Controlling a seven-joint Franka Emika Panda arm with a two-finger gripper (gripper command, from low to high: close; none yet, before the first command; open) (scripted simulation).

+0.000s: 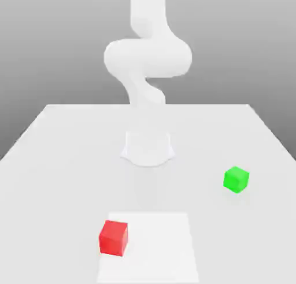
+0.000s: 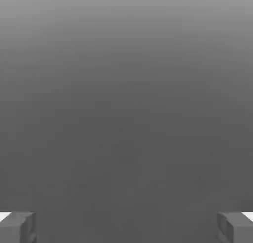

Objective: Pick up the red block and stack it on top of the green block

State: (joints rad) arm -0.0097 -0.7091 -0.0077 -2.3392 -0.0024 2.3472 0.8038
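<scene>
Red block (image 1: 113, 237) sits matte, well apart from green block (image 1: 236, 179); claw (image 2: 126, 227) spread wide.

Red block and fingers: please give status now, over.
Fingers open wide, nothing between them. Red block on table, untouched. Green block apart from it, toward exterior view's right. Nothing between the blocks.

My arm (image 1: 147, 58) rises at the exterior view's top centre, bent; my gripper (image 2: 126, 227) spreads wide, holding nothing.
</scene>
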